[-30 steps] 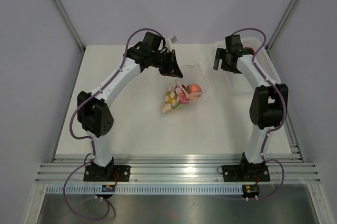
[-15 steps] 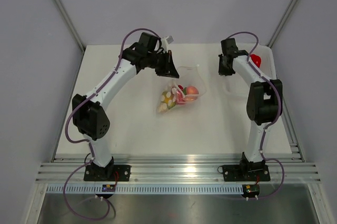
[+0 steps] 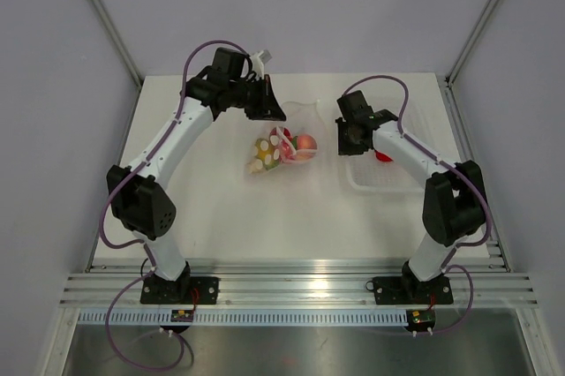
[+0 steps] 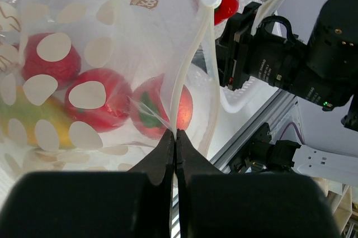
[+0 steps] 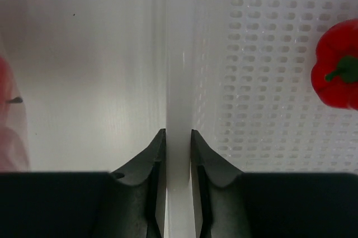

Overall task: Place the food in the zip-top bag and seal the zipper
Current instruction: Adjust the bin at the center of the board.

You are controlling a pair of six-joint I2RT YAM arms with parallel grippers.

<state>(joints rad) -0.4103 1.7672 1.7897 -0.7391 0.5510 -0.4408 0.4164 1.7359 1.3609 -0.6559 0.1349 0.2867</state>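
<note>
Pale grey walls close in a matte white table (image 3: 203, 208) with a ribbed aluminium rail along its near edge. Both white-and-black arms arch up and inward from that rail. The left arm (image 3: 172, 142) reaches far across, its wrist tipped down over the bag's mouth. The right arm (image 3: 415, 151) bends low toward the middle. The white tray (image 3: 388, 184), hard plastic with a perforated floor, sits on the right side, and the right gripper (image 5: 178, 137) is clamped over its left rim. The zip-top bag (image 3: 275, 151), floppy, clear and dotted white, lies mid-table just left of the tray. It bulges with glossy red fruits (image 4: 92, 98) and a yellow-green one (image 4: 33, 120). One red pepper toy (image 5: 338, 79) lies in the tray. The left gripper (image 4: 174, 140) pinches the zipper (image 4: 187, 65), a thin pale strip, fingers fully together.
</note>
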